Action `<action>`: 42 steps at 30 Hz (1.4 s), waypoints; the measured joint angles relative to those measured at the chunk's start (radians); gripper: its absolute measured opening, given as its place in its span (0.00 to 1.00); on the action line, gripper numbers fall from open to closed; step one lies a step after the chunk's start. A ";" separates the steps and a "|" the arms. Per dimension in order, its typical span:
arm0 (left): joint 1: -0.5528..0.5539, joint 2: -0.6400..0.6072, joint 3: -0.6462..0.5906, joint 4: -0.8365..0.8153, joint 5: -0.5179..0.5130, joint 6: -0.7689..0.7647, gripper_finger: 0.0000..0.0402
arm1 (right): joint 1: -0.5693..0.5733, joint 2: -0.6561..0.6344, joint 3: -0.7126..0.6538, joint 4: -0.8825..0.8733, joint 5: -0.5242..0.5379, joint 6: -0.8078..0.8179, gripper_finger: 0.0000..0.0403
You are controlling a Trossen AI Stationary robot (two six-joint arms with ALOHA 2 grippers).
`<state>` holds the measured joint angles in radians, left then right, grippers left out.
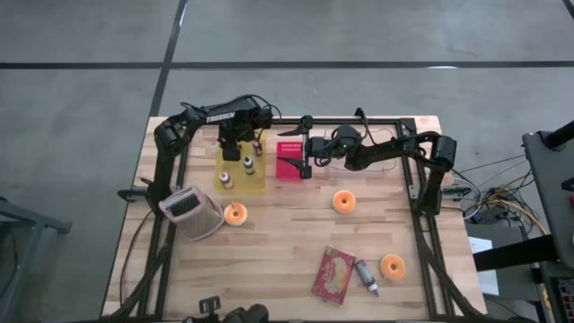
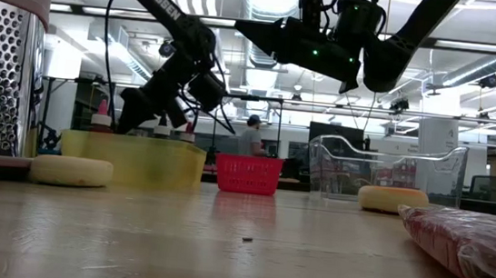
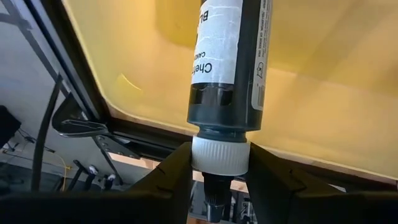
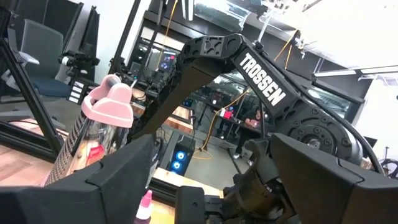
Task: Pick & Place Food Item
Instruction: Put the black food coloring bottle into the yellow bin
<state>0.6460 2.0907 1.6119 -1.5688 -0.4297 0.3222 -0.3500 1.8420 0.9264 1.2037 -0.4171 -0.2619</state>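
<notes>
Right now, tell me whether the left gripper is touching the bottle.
Touching. The left wrist view shows the left gripper shut on the dark bottle, both fingers pressed against its white cap, over the yellow bin.

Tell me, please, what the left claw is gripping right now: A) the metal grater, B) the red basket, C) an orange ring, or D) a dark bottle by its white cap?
D: the left wrist view shows the left claw shut on the bottle at its white cap, over the yellow tray.

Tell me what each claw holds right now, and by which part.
Left claw grips a dark bottle by its white cap, over the yellow bin. Right claw holds nothing.
</notes>
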 joint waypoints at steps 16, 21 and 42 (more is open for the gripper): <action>0.001 -0.001 0.032 -0.002 0.027 -0.008 0.32 | 0.000 0.000 0.000 0.000 0.000 0.000 0.79; 0.001 -0.001 0.035 -0.002 0.008 -0.008 0.32 | 0.000 0.000 0.000 0.000 0.000 0.000 0.80; 0.001 -0.002 0.050 -0.002 0.013 -0.052 0.40 | 0.000 0.000 0.000 0.000 0.000 0.000 0.80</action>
<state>0.6468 2.0884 1.6623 -1.5711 -0.4164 0.2699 -0.3500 1.8416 0.9264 1.2037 -0.4171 -0.2619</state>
